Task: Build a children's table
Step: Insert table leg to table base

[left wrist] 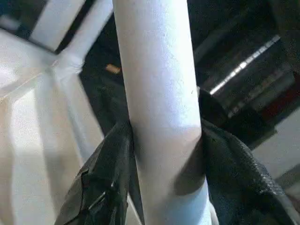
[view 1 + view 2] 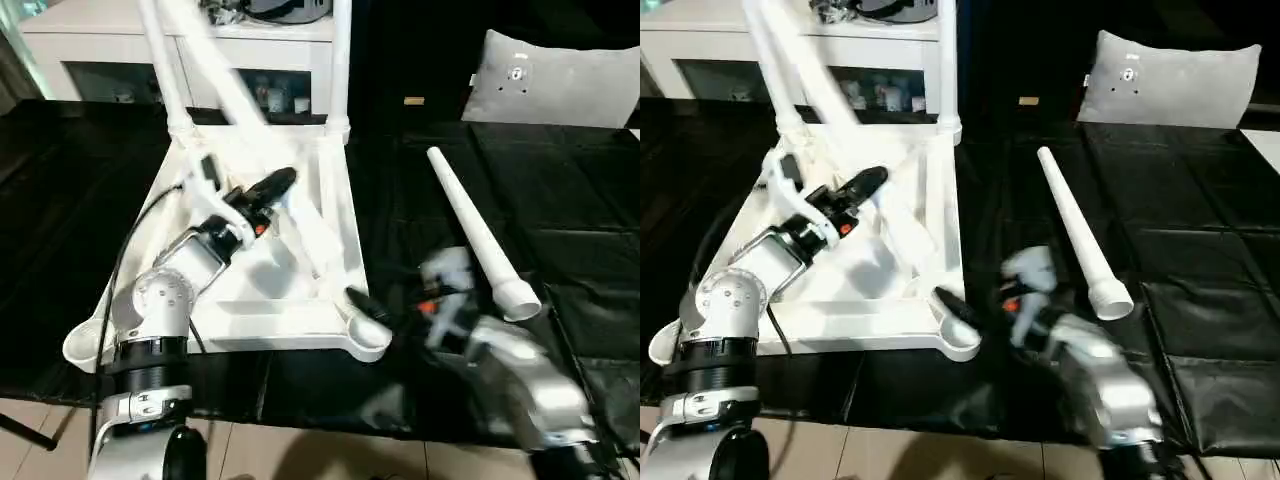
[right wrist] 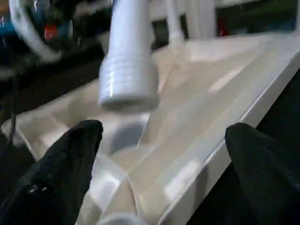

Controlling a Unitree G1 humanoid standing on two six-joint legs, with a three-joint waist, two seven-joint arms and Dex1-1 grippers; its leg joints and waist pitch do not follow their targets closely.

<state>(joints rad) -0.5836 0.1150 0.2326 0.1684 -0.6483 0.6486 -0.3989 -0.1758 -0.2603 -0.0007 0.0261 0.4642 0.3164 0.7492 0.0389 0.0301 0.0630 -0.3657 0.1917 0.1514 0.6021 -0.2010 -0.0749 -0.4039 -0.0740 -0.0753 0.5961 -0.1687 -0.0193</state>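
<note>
The left gripper was clamped round a smooth white tubular leg, its ribbed threaded end hanging just above the near corner socket of the upturned table top. Two legs already stood in the far sockets; a fourth leg lay tapered on the black cloth. The right gripper had its fingers spread wide by that corner. Best to steady the top, seat the end squarely, then twist

Left end effector points toward one o'clock, black fingers clamped on a white tube. Right end effector points toward ten o'clock, fingers spread wide.
</note>
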